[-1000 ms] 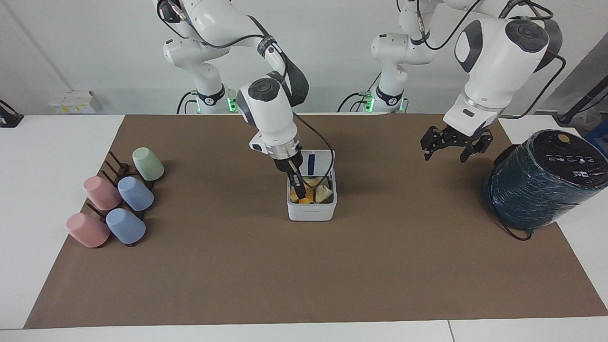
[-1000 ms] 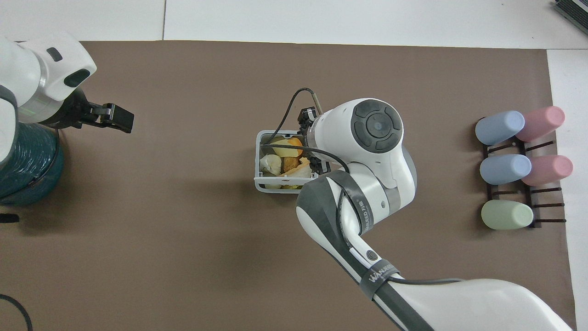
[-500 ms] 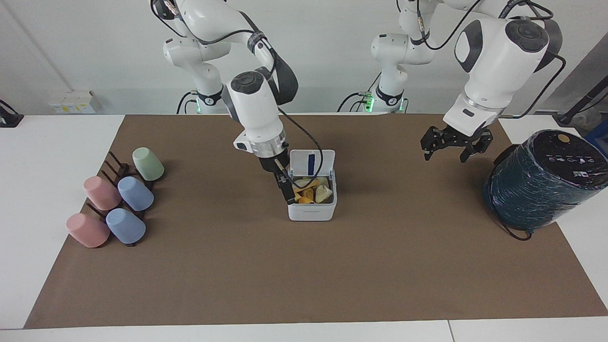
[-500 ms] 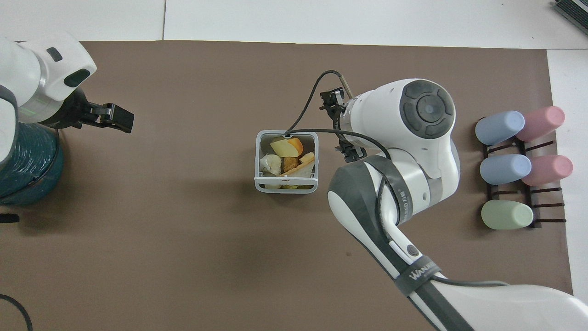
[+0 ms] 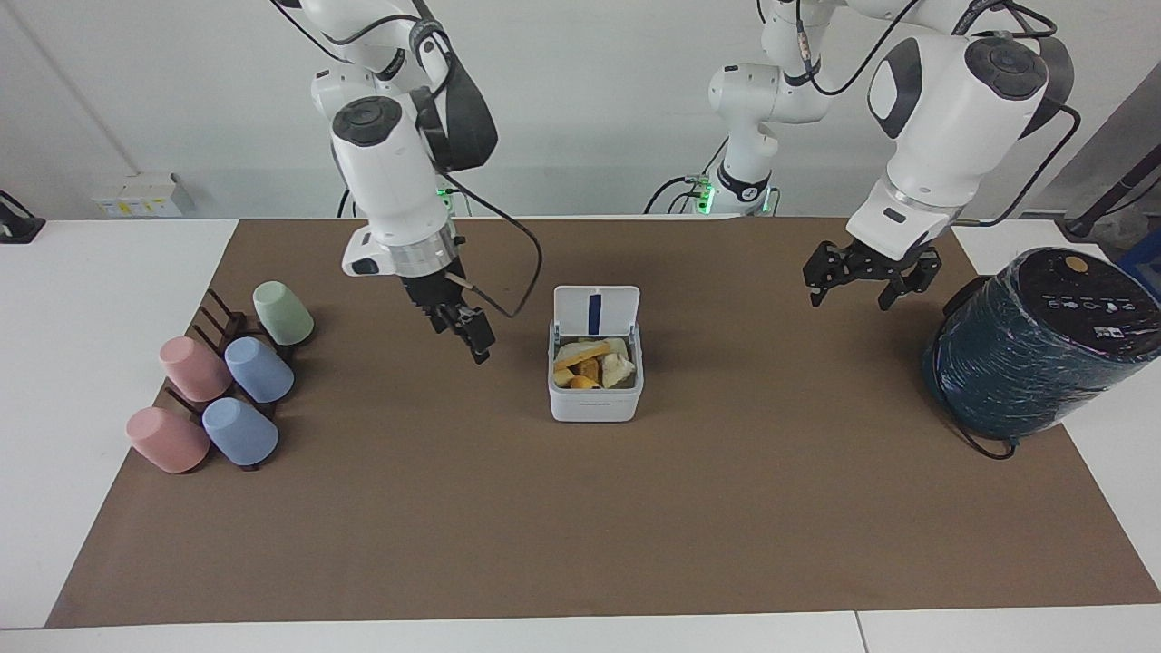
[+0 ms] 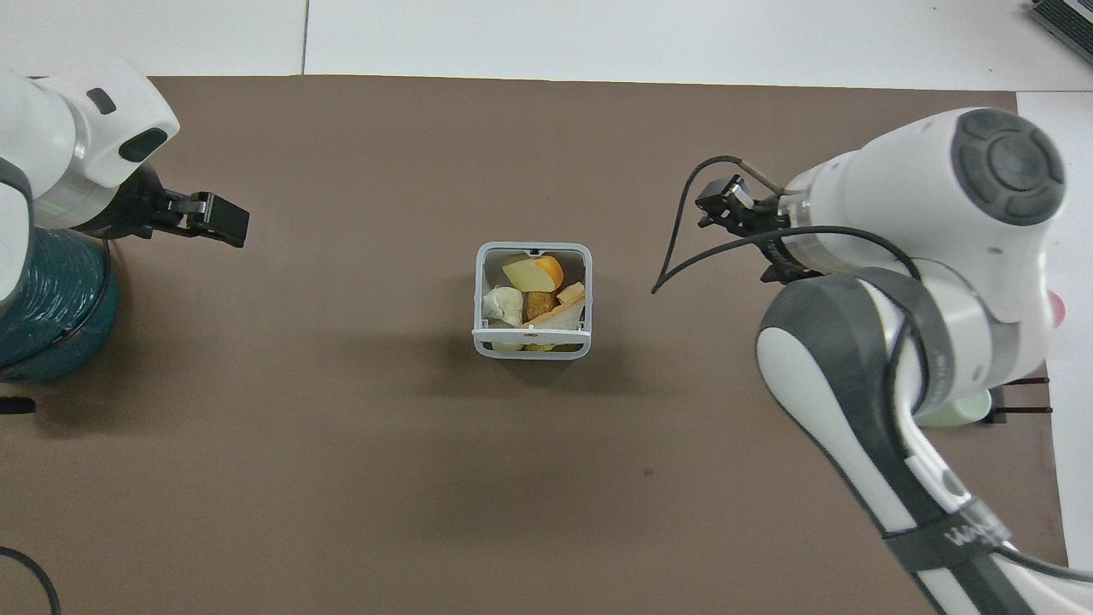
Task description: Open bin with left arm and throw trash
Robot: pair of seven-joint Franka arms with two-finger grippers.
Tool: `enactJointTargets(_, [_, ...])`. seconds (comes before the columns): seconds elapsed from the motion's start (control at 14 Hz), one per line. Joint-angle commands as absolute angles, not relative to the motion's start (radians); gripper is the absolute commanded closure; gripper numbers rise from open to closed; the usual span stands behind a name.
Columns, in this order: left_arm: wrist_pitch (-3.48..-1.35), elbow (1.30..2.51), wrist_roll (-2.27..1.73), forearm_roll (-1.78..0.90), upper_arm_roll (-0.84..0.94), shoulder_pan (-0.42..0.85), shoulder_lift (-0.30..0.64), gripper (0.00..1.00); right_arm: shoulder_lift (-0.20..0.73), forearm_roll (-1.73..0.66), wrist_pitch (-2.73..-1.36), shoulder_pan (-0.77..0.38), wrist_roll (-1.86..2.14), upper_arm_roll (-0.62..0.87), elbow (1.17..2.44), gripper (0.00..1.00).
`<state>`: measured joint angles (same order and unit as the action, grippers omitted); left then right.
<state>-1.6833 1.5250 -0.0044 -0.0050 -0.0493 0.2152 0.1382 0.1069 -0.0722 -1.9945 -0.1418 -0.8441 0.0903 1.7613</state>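
the bin (image 5: 594,381) sits open in the middle of the brown mat (image 5: 580,544) on the bench, its lid (image 5: 596,311) tipped up toward the robots with the blue strip showing. the trash (image 5: 591,363) lies piled inside it — yellow, beige and tan scraps, seen from overhead (image 6: 534,295) filling the box. a second ago the right tool was above the bin over the scraps; now the right tool (image 5: 472,334) has lifted and swung away toward the right arm's end of the bench, hanging empty over bare mat between the bin and the rack of cups (image 5: 227,381), its fingers apart and holding nothing. in the overhead view the right tool (image 6: 724,205) is well clear of the bin, and the arm now hides most of the cups. the left tool (image 5: 869,277) has not moved — it waits, fingers spread, over the mat near the dark teal cylinder (image 5: 1034,349). the bin and its contents lie as before.
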Motion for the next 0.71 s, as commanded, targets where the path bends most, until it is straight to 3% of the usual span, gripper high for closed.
enactJointTargets(0.0, [-1.706, 1.572, 0.002, -0.018, -0.049, 0.21, 0.104, 0.0, -0.003, -0.06, -1.896, -0.048, -0.564, 0.1, 1.818, 0.0])
enactJointTargets(0.36, [-1.706, 1.569, 0.002, -0.018, -0.049, 0.21, 0.104, 0.0, -0.025, 0.032, -1.741, 0.032, -0.315, 0.097, 1.721, 0.0])
enactJointTargets(0.64, [-1.706, 1.569, 0.002, -0.018, -0.049, 0.21, 0.104, 0.0, -0.011, 0.04, -1.732, 0.04, -0.288, 0.097, 1.674, 0.0])
